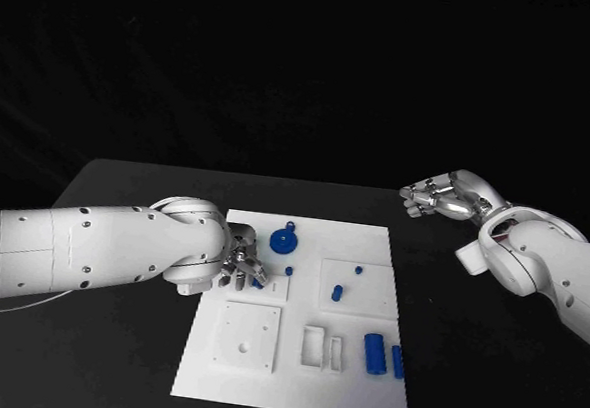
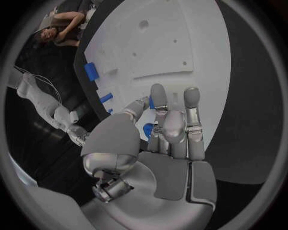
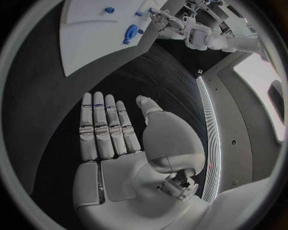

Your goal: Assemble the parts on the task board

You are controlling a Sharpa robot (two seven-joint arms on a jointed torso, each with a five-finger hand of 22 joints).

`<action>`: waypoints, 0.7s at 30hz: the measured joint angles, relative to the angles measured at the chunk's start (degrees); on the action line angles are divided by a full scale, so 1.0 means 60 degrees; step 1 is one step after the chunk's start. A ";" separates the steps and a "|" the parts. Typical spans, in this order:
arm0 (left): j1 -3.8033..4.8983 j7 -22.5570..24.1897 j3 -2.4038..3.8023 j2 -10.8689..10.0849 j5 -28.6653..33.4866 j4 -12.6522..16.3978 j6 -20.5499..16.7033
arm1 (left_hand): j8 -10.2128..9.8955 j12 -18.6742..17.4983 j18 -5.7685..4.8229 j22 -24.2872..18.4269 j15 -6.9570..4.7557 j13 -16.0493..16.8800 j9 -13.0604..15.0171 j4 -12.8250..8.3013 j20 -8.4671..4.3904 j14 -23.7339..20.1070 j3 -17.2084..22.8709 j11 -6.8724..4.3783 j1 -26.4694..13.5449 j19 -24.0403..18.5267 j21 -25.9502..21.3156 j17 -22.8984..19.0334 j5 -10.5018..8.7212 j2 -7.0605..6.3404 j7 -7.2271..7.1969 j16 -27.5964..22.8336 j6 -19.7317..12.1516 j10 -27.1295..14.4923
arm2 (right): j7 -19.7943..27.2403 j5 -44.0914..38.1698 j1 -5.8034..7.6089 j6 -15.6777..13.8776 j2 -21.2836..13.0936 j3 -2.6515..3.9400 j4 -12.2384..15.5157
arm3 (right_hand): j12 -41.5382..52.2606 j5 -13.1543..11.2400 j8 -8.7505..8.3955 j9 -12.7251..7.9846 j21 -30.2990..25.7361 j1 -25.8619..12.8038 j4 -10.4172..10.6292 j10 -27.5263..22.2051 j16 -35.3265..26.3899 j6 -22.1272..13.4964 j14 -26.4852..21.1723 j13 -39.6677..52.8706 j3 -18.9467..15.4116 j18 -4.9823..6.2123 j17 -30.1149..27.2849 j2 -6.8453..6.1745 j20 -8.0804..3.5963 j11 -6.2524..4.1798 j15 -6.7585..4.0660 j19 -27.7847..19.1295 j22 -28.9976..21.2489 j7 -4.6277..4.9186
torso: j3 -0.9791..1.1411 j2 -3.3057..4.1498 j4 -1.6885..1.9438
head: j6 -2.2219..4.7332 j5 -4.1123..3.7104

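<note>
Left hand (image 1: 241,266) lowered onto task board (image 1: 359,393), fingertips hiding small blue part (image 2: 147,129); grasp unclear. Right hand (image 3: 120,139) held flat, fingers extended, empty.

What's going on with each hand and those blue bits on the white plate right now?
left hand: over the task board's left edge, fingers at a small blue part; hold unclear
right hand: off the board, holding nothing
round blue part: lying on the task board
blue cylinder: lying flat on the board
</note>
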 measured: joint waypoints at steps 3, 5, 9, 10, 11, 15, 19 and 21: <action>0.0000 -0.0012 0.0001 0.0002 -0.0018 0.0000 0.0028 | -0.0004 0.0000 0.0000 0.0000 0.0001 0.0000 -0.0001 0.0000 0.0000 0.0000 0.0000 0.0000 0.0000 0.0000 0.0000 0.0000 0.0000 0.0000 0.0000 0.0000 0.0000 0.0000 | 0.0000 0.0001 -0.0003 0.0031 0.0005 0.0000 -0.0004 | 0.0000 0.0000 0.0000 0.0000 0.0000 0.0000 0.0000 0.0000 0.0000 0.0000 0.0000 0.0000 0.0000 -0.0001 0.0000 0.0000 -0.0007 0.0000 0.0000 -0.0016 0.0000 0.0000 | 0.0000 0.0000 0.0000 | 0.0007 0.0003; 0.0000 -0.0020 0.0001 0.0003 -0.0025 0.0000 0.0043 | -0.0011 0.0000 -0.0001 -0.0001 0.0001 0.0001 -0.0003 0.0000 0.0000 -0.0001 0.0000 0.0004 0.0000 0.0000 0.0000 0.0000 -0.0001 0.0000 0.0000 0.0000 0.0000 0.0004 | 0.0000 0.0001 -0.0004 0.0050 0.0005 0.0000 -0.0006 | 0.0000 0.0000 0.0000 0.0000 0.0000 -0.0029 0.0000 0.0000 0.0000 0.0000 0.0000 0.0000 0.0000 -0.0001 0.0000 -0.0029 0.0022 0.0000 0.0001 -0.0046 0.0000 0.0000 | 0.0000 0.0000 0.0000 | 0.0007 0.0006; 0.0000 -0.0034 0.0002 0.0003 -0.0027 0.0000 0.0073 | -0.0018 0.0000 -0.0001 -0.0001 0.0002 -0.0001 -0.0005 0.0000 -0.0019 0.0000 0.0000 0.0090 0.0000 0.0018 -0.0049 0.0000 -0.0001 0.0000 0.0020 -0.0033 0.0032 0.0090 | 0.0000 0.0001 -0.0005 0.0081 0.0007 0.0000 -0.0008 | 0.0000 0.0000 0.0000 0.0000 0.0000 -0.0038 0.0000 0.0000 0.0000 0.0000 0.0000 0.0000 -0.0001 -0.0001 0.0000 -0.0038 0.0022 0.0000 0.0000 -0.0046 0.0000 0.0000 | 0.0000 0.0000 0.0002 | -0.0004 0.0015; 0.0000 -0.0041 0.0002 0.0003 -0.0028 0.0001 0.0086 | -0.0018 0.0000 0.0000 -0.0001 0.0002 -0.0008 -0.0005 0.0000 -0.0035 0.0000 0.0000 0.0090 0.0000 0.0035 -0.0063 0.0000 -0.0001 0.0000 0.0020 -0.0037 0.0033 0.0090 | 0.0000 0.0001 -0.0005 0.0092 0.0009 0.0000 -0.0009 | 0.0000 0.0000 0.0000 0.0000 0.0000 -0.0038 0.0000 0.0000 0.0000 0.0000 0.0000 0.0000 -0.0001 0.0000 0.0000 -0.0038 0.0022 0.0000 0.0000 -0.0046 0.0000 0.0000 | 0.0003 0.0000 0.0002 | -0.0005 0.0016; 0.0000 -0.0047 0.0002 0.0003 -0.0029 0.0001 0.0095 | -0.0019 0.0000 0.0000 -0.0001 0.0003 -0.0010 -0.0005 0.0000 -0.0035 0.0000 0.0000 0.0091 0.0000 0.0035 -0.0064 0.0000 -0.0001 0.0000 0.0020 -0.0037 0.0034 0.0091 | 0.0000 0.0001 -0.0005 0.0101 0.0011 0.0000 -0.0009 | 0.0000 0.0000 0.0000 0.0000 0.0000 -0.0038 0.0000 0.0000 0.0000 0.0000 0.0000 0.0000 -0.0001 0.0000 0.0000 -0.0038 0.0022 -0.0001 0.0000 -0.0046 0.0000 0.0000 | 0.0005 0.0000 0.0002 | -0.0005 0.0016; 0.0000 -0.0065 0.0002 0.0008 -0.0029 0.0004 0.0133 | -0.0020 0.0000 -0.0001 -0.0002 0.0003 -0.0010 0.0009 0.0000 -0.0035 0.0000 0.0000 0.0091 0.0000 0.0035 -0.0064 0.0000 -0.0002 0.0000 0.0027 -0.0037 0.0045 0.0091 | 0.0004 0.0001 -0.0008 0.0142 0.0022 0.0000 -0.0009 | 0.0000 0.0040 0.0000 0.0000 0.0000 -0.0038 0.0000 0.0000 0.0000 0.0001 0.0000 0.0001 -0.0001 -0.0001 0.0000 -0.0038 0.0022 0.0000 0.0000 -0.0046 0.0000 -0.0001 | 0.0005 0.0002 0.0002 | 0.0006 0.0027; 0.0001 -0.0079 0.0008 0.0008 -0.0031 0.0004 0.0161 | -0.0007 0.0000 -0.0001 -0.0002 0.0004 -0.0010 0.0009 0.0000 -0.0035 0.0000 0.0000 0.0092 0.0000 0.0034 -0.0063 0.0000 -0.0003 0.0000 0.0023 -0.0037 0.0054 0.0092 | 0.0012 0.0001 -0.0009 0.0196 0.0027 0.0000 -0.0012 | 0.0000 0.0040 0.0000 0.0000 0.0000 -0.0038 -0.0001 -0.0034 0.0000 0.0001 -0.0034 0.0001 -0.0001 -0.0001 0.0000 -0.0038 0.0022 0.0035 -0.0033 -0.0046 0.0000 -0.0001 | 0.0005 0.0004 0.0002 | -0.0005 0.0031; 0.0002 -0.0082 0.0010 0.0006 -0.0031 0.0004 0.0176 | 0.0003 0.0000 0.0000 -0.0003 0.0004 -0.0010 0.0008 0.0000 -0.0009 -0.0001 0.0000 0.0094 0.0000 0.0060 -0.0063 0.0005 -0.0004 0.0000 0.0022 -0.0037 0.0055 0.0093 | 0.0015 0.0002 -0.0009 0.0230 0.0028 0.0000 -0.0015 | 0.0000 0.0040 0.0000 0.0000 0.0000 -0.0038 -0.0001 -0.0034 0.0000 0.0001 -0.0034 0.0001 -0.0001 -0.0001 0.0000 -0.0038 0.0022 0.0035 -0.0032 -0.0046 0.0000 -0.0001 | 0.0005 0.0005 0.0002 | -0.0010 0.0032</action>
